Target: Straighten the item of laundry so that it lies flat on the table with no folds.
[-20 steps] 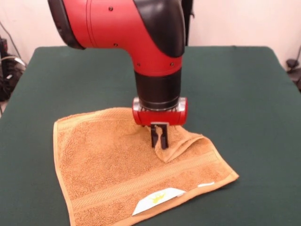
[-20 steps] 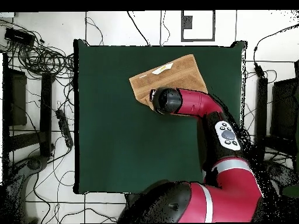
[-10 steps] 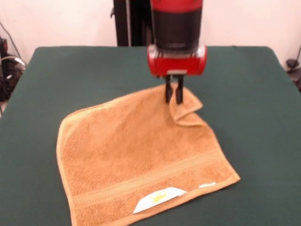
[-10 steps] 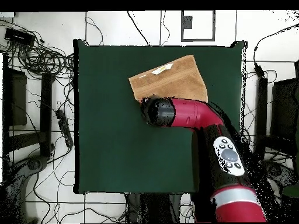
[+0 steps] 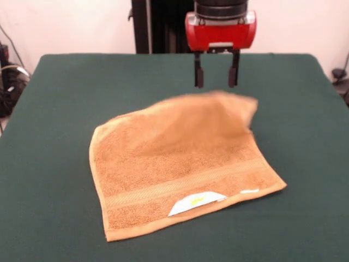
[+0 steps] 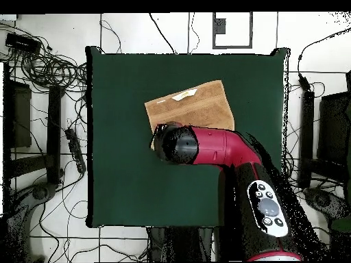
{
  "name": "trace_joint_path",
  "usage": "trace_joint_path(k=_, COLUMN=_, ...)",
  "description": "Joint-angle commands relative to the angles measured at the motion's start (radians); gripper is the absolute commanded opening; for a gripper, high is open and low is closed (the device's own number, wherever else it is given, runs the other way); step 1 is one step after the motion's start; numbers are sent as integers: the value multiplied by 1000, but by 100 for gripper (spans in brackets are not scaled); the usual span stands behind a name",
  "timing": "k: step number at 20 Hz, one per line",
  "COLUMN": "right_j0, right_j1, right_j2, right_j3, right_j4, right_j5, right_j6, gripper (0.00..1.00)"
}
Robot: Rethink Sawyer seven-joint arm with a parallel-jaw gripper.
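The orange-tan towel (image 5: pixel 185 158) lies spread on the dark green table (image 5: pixel 60 98), with its white label (image 5: pixel 195 202) at the near edge. Its far right corner (image 5: pixel 240 106) is blurred and slightly raised off the cloth. My gripper (image 5: pixel 216 76) hangs open and empty just above and behind that far edge, its two black fingers (image 5: pixel 199 76) wide apart. In the overhead view the towel (image 6: pixel 195 106) lies in the upper middle of the table (image 6: pixel 123 171), and the red arm's end (image 6: pixel 178 144) covers the towel's lower left corner and hides the gripper.
The black pedestal column (image 5: pixel 158 27) stands behind the table's far edge. Cables and boxes (image 6: pixel 48 103) lie on the floor around the table. The red arm (image 6: pixel 233 157) reaches across the table's lower right part in the overhead view.
The gripper, shut on the towel's folded far corner, dragged it toward the robot, rose and opened. The corner is still dropping and the towel has slid toward the far side.
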Motion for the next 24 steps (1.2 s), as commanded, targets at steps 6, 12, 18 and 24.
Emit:
trace_joint_path(k=6, right_j0=28, right_j1=15, right_j2=48, right_j3=133, right_j4=44, right_j5=23, right_j6=135, gripper=100)
trace_joint_path(k=12, right_j0=60, right_j1=42, right_j2=15, right_j3=103, right_j4=31, right_j5=-7, right_j6=167, gripper=100)
trace_joint_path(k=18, right_j0=96, right_j1=120, right_j2=-23, right_j3=-8, right_j4=15, right_j5=-50, right_j6=193, gripper=100)
trace_joint_path(k=24, right_j0=114, right_j1=216, right_j2=-67, right_j3=-193, right_j4=3, right_j5=-1, right_j6=160, gripper=100)
